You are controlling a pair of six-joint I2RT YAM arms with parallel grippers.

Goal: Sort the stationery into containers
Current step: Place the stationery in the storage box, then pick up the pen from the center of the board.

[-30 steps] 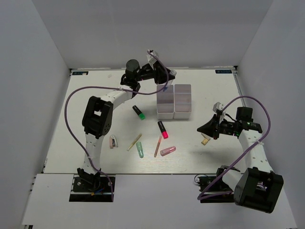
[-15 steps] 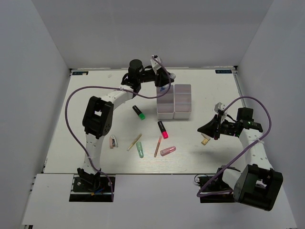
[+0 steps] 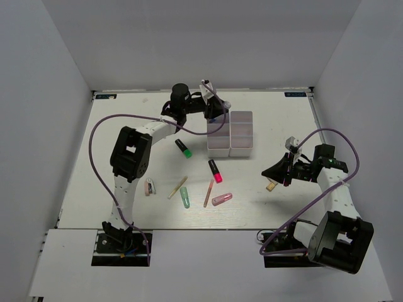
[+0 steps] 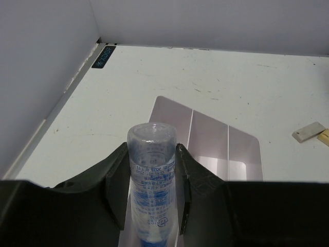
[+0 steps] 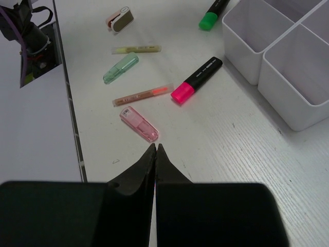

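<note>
Left hand [image 3: 215, 109] is clamped on a translucent blue tube [image 4: 151, 177], gripping it by its sides and hanging over the white organiser [image 3: 230, 133] at its 11 o'clock corner. Right hand [image 3: 265, 171] sits at the organiser's 4 o'clock, fingers pressed together with nothing between them, and the beige block [image 3: 272, 185] lies just beside it at 5 o'clock. Out on the counter [image 3: 126, 138], at the organiser's 7 o'clock, lie the green-capped marker [image 3: 183, 148], pink-capped marker [image 3: 215, 170], green tube [image 3: 184, 197], pink tube [image 3: 221, 199] and orange stick [image 3: 208, 193].
</note>
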